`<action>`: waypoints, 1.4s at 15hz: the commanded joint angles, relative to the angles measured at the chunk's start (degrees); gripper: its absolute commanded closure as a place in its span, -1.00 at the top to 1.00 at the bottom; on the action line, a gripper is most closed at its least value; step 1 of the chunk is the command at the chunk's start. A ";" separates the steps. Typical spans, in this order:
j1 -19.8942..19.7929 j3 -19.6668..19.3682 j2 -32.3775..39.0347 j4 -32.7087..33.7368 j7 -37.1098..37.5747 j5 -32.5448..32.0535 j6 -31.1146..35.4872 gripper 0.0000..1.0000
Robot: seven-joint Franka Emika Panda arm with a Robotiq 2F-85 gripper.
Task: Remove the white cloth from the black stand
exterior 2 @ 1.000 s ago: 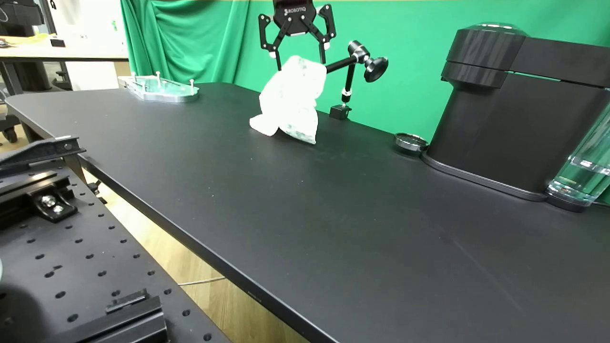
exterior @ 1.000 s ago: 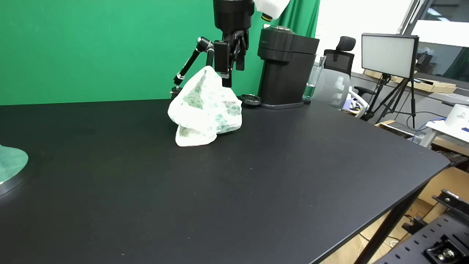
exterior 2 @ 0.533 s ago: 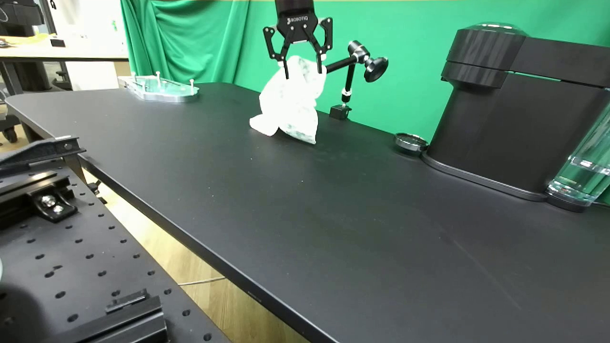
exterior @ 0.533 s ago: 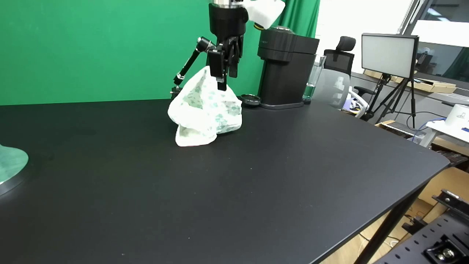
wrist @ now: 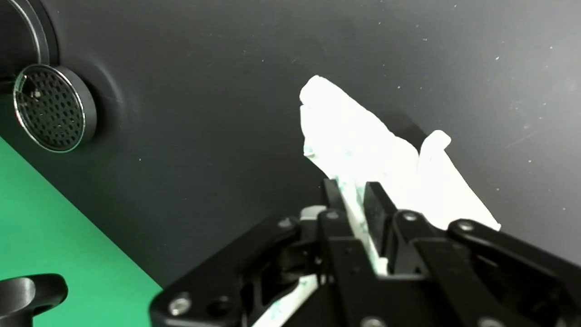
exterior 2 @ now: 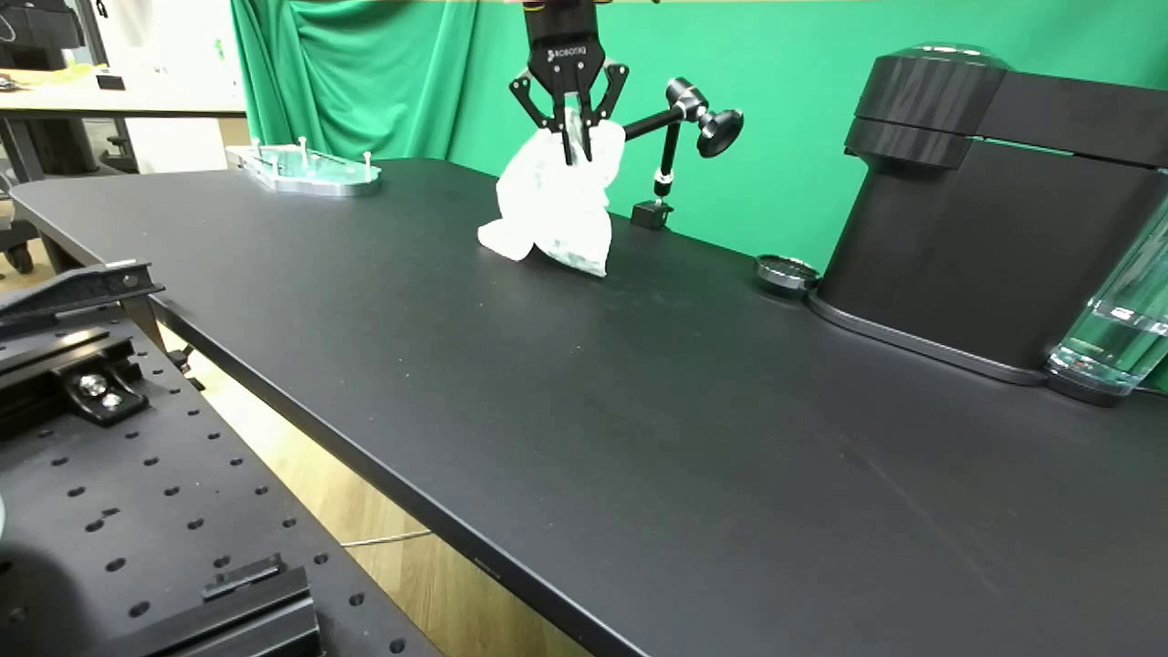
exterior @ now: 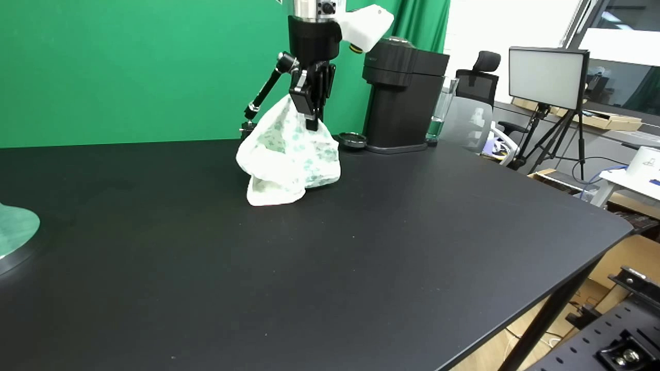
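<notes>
The white cloth [exterior: 289, 154], printed with pale green figures, hangs over the side arm [exterior 2: 651, 123] of the black articulated stand [exterior 2: 670, 146], which is fixed at the far edge of the desk [exterior 2: 639, 411]. In an exterior view that arm goes out of sight behind the upper folds from the right. The hand [exterior 2: 578, 161] points down at the top of the cloth, its fingers [wrist: 380, 209] clamped on a fold (the wrist view shows a strip of fabric caught between them). The lowest hem touches the desk. To the right in both exterior views stands a black coffee machine [exterior 2: 958, 237] with a clear water tank [exterior 2: 1122, 315]; a round perforated drip tray [wrist: 50, 109] sits at its foot, on the side toward the cloth. A glossy low plate [exterior 2: 324, 173] with upright pegs lies far left in an exterior view, and a green backdrop [exterior: 154, 72] rises behind the desk.
</notes>
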 commanded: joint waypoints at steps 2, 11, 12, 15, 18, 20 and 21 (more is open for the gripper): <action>1.21 0.02 -0.73 0.35 1.13 1.29 -1.00 -1.00; 6.87 4.59 -6.87 -4.77 2.34 -0.10 -4.35 -0.99; 7.40 5.25 -6.88 -4.85 2.11 0.12 -4.75 -0.99; 8.68 6.69 -5.98 -4.41 1.80 0.60 -6.22 -0.99; 8.73 6.99 -5.21 -4.18 1.70 1.59 -7.37 -0.99; 8.34 6.93 -4.81 -4.22 1.28 2.80 -8.15 -0.44; 8.10 6.93 -4.68 -4.35 1.03 3.71 -8.51 -0.33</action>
